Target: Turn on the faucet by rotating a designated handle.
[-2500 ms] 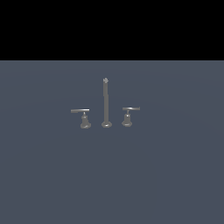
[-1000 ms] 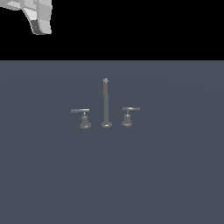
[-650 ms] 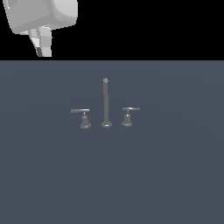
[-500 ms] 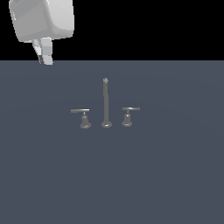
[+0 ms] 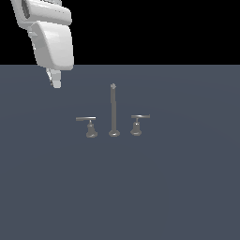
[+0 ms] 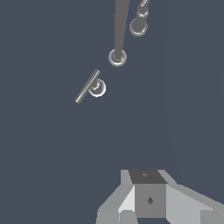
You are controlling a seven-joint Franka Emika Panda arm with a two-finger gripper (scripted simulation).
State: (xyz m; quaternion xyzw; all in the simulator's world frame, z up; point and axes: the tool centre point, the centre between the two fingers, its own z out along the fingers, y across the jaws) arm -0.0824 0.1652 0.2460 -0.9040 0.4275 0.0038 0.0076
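Observation:
The faucet stands on the grey floor in the exterior view, with a tall thin spout post (image 5: 113, 110) between two lever handles. The handle (image 5: 88, 125), on the exterior view's left, has the slightly longer bar. The smaller handle (image 5: 137, 123) is on the right. My gripper (image 5: 55, 82) hangs high above the floor, up and to the left of the handle, well apart from it. Its fingers look pressed together and hold nothing. In the wrist view the handle (image 6: 93, 86), the spout base (image 6: 117, 57) and the smaller handle (image 6: 138, 25) lie far beyond the gripper (image 6: 148, 197).
A flat dark grey floor (image 5: 178, 187) spreads around the faucet, under a black background. The white arm link (image 5: 51, 40) fills the upper left of the exterior view.
The arm has come into the exterior view from the top left. The gripper has dropped lower and shifted slightly right, nearer the handle. The faucet has not moved.

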